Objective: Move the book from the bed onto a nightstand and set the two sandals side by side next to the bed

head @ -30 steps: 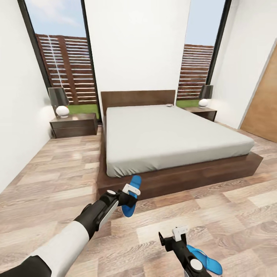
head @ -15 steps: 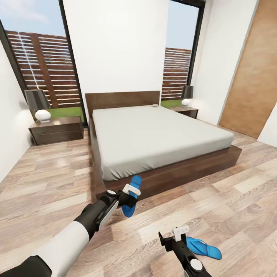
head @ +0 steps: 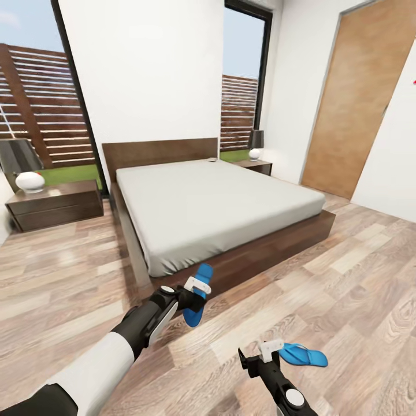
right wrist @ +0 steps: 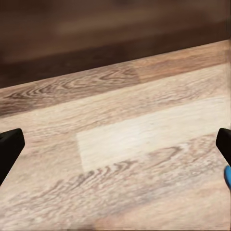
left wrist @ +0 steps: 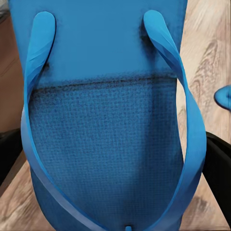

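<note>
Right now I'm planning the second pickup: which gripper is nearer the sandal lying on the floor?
Right. The right gripper hangs just beside the floor sandal; the left gripper sits farther, nearer the bed.

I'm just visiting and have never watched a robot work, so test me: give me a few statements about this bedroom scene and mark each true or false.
1. The left claw holds a blue sandal. True.
2. The other sandal lies on the bed. False: it lies on the floor, near the right claw.
3. The right claw is shut on a book. False: it is open and holds nothing.
4. A lamp stands on the nightstand. True.
</note>
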